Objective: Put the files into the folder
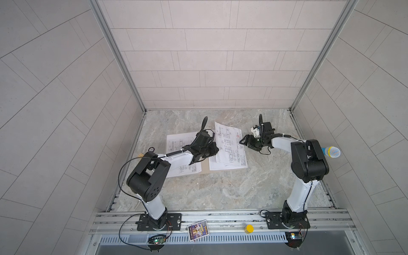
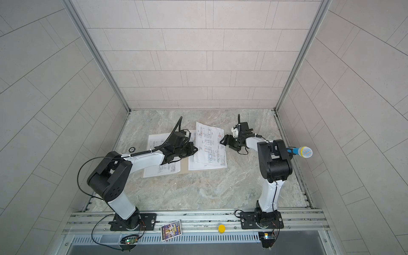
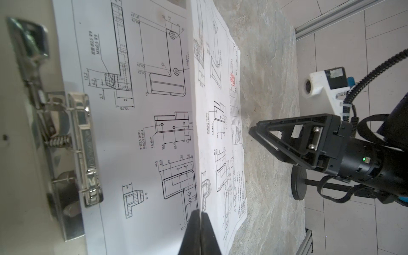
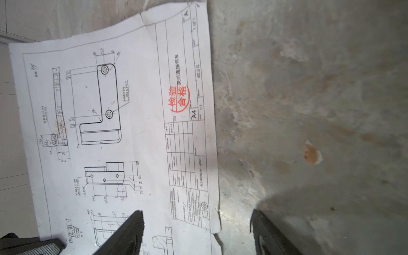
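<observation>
Left wrist view: we are pinching an edge of the stamped sheet (image 3: 220,132) in the clenched left gripper (image 3: 200,220), the sheet lying askew over the open folder (image 3: 19,176) beside its clip (image 3: 84,141). The right gripper (image 4: 195,212) is hovering spread above the far edge; we are advising squaring corners before releasing.

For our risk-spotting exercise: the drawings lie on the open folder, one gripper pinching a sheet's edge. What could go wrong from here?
The stamped sheet lies skewed on the folder; closing now might crease its jutting corner. The left gripper pinches only its edge, so a pull could crumple or tear it. The open right gripper hovers at the opposite edge and might snag it.
</observation>
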Robot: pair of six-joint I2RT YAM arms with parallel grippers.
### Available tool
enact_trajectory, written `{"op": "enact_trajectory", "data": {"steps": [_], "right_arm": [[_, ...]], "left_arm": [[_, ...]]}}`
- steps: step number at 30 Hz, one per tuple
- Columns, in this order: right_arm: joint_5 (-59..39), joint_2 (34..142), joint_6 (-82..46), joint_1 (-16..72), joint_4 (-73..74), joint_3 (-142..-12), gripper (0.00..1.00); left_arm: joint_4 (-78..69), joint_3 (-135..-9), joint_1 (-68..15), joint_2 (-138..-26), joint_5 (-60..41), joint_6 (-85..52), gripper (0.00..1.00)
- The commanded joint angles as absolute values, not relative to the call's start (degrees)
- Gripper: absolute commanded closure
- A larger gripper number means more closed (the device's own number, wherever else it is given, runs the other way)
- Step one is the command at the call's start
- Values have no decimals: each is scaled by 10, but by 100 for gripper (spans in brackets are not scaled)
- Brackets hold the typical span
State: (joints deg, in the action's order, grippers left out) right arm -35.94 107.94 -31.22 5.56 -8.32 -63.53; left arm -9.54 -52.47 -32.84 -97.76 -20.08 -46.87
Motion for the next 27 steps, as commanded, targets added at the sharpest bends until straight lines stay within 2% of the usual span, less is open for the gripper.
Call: {"op": "enact_trajectory", "data": {"steps": [1,6,14,17,22,27], "right_arm": [[-347,1104,-317,62,-103,-641,23],[-345,1111,-318,63,-106,-644,23],[-345,1133,-310,68,-119,-664,23],[-345,1139,-304,69,-125,-673,23],[-345,1143,-296,68,-134,-684,23],[-356,1144,-298,70,-132,-688,24]], "left_arm": [[-79,-525,-325,-964,-203,-457,94],[-65,-537,-324,-967,-205,-457,84],[-7,-554,-324,-948,-186,-441,55],[18,-563,-323,-934,-177,-430,49],[62,-576,-316,-902,-163,-403,44],[85,-559,-298,-844,-145,-380,32]]}}
